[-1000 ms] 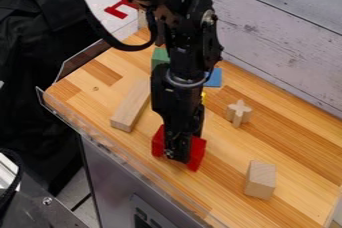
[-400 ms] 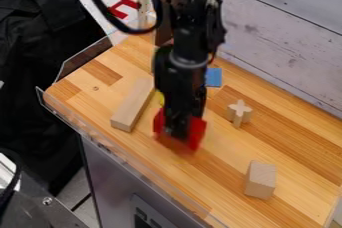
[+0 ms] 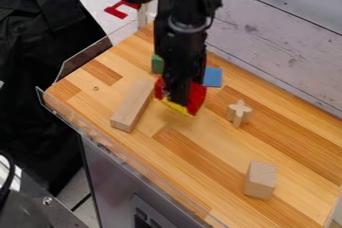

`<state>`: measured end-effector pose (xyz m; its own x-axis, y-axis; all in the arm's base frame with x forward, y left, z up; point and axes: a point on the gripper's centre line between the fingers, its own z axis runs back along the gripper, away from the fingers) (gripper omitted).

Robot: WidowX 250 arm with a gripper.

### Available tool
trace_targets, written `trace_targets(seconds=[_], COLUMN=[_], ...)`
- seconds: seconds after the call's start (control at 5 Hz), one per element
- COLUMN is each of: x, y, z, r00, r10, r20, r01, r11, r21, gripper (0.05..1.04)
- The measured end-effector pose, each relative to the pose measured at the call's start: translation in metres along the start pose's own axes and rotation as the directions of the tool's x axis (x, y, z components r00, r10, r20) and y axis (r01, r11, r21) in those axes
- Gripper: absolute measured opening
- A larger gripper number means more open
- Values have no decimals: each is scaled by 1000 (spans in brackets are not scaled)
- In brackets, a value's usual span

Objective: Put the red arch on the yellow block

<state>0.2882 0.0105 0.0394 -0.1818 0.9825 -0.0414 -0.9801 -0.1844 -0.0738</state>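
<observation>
My gripper [image 3: 179,99] hangs over the upper middle of the wooden surface, shut on the red arch [image 3: 196,98]. The arch's red ends stick out to the left and right of the gripper. A strip of the yellow block [image 3: 175,106] shows just below the arch's front edge, and the rest of it is hidden behind the arch and the gripper. Whether arch and block touch, I cannot tell.
Left of the gripper lies a long wooden block [image 3: 133,105]. Behind are a green block [image 3: 157,64] and a blue block [image 3: 212,77]. A wooden cross piece [image 3: 239,113] stands to the right, a wooden block [image 3: 260,179] near the lower right. A wall borders the right side.
The gripper has lifted the red arch and carried it up the view, away from the front edge, to the yellow block. The other blocks have stayed put.
</observation>
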Motion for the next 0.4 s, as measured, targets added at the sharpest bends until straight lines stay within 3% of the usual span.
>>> trace_targets(seconds=[0.4], x=[7], y=[-11], z=[2], r00=[999], r10=[38], r20=[-31], r01=[-38], r11=[999], r21=[-10], gripper=[571])
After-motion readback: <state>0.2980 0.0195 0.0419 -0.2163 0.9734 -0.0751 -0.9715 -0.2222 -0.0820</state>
